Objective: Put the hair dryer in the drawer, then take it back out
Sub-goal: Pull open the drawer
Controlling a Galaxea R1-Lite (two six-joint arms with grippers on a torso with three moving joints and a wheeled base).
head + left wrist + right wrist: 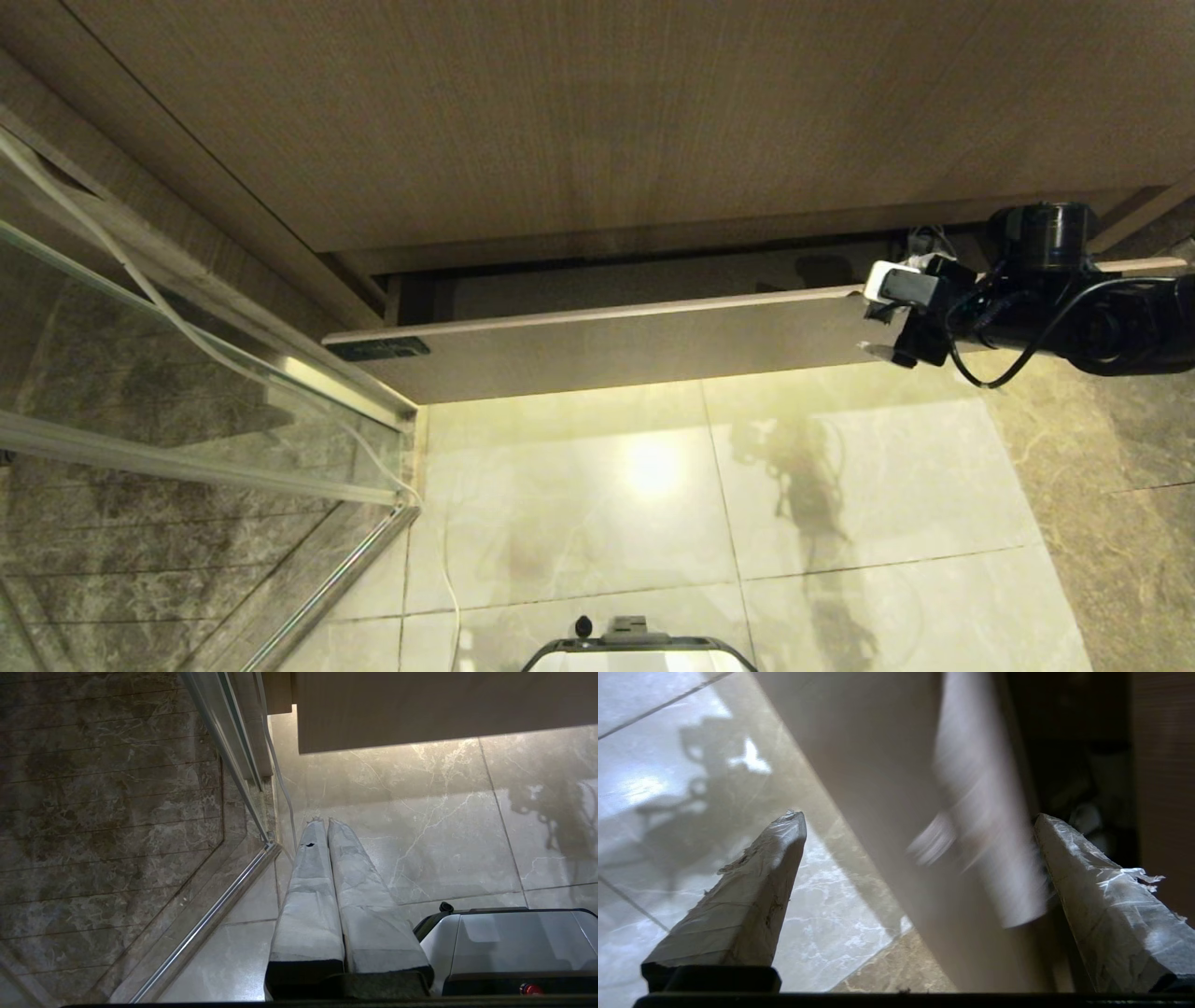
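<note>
My right jaws: they stand wide open on the right gripper (878, 327), empty, one finger (752, 891) on the floor side of the drawer front and the other finger (1101, 896) on the inner side, over the dark gap.
My grip point: I straddle the top edge of the drawer (597, 350) near its right end; whether a pad already touches the wood I cannot tell.
Step in hand, as I judge it: pull the drawer further out, because it is open only a little.
How to do it well: I think I should hook or pinch the thin front edge squarely, then pull straight toward me, level, so that the wide front does not skew on its rails.
Risk: I hold far from the middle, so the drawer may twist; a slow, even pull seems safer.
Hair dryer: I do not see it clearly. Something pale lies in the dark inside, past my inner finger, but it is too dim to name.
My left jaws: the left gripper (322, 826) is closed, empty, parked low over the floor (840, 485) beside the glass partition (187, 429).
Above: the tall wood panel (597, 112) hangs over the drawer.
</note>
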